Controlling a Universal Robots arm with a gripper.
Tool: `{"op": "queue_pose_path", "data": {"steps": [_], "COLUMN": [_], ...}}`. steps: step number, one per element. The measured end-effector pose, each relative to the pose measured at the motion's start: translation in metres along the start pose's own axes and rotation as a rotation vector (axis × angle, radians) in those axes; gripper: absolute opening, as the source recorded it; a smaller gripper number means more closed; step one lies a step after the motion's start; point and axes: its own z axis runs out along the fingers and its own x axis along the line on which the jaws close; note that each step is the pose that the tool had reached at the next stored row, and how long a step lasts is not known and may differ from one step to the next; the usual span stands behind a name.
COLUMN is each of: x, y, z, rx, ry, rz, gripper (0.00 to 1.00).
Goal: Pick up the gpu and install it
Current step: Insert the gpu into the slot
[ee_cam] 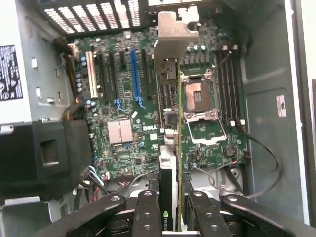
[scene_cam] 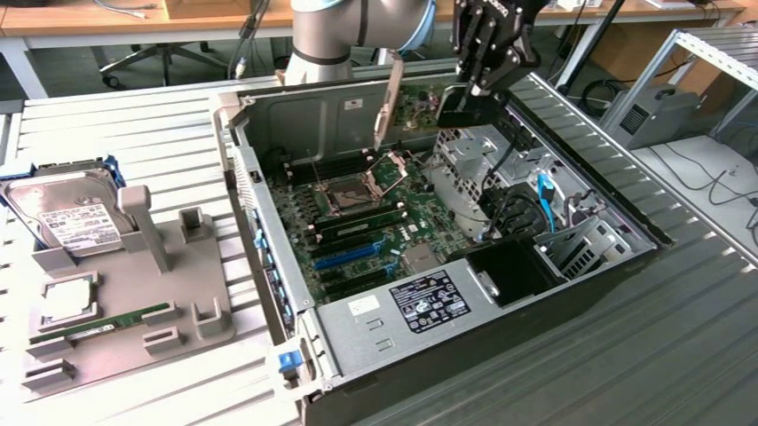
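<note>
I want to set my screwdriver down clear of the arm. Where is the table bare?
Bare slats of the table run along the computer case on the exterior view's right, and another patch lies between the grey tray and the desks beyond. Crowded: the tray carries a hard drive and RAM stick; over the case the gripper holds the gpu.

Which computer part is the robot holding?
The gpu, the bracketed card held over the motherboard; the hard drive and RAM stick lie on the tray.

gpu clear above motherboard, drive cage, cables close beside
</note>
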Motion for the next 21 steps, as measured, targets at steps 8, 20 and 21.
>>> {"op": "queue_pose_path", "data": {"steps": [8,20,21], "x": [0.0,0.001,0.001], "y": [0.0,0.0099,0.0106], "z": [0.0002,0.0013,0.0014], "rx": [-0.0035,0.0181,0.0182], "ry": [0.0061,0.0059,0.0058], "rz": [-0.15,-0.148,-0.145], "gripper": [0.27,0.27,0.27]}}
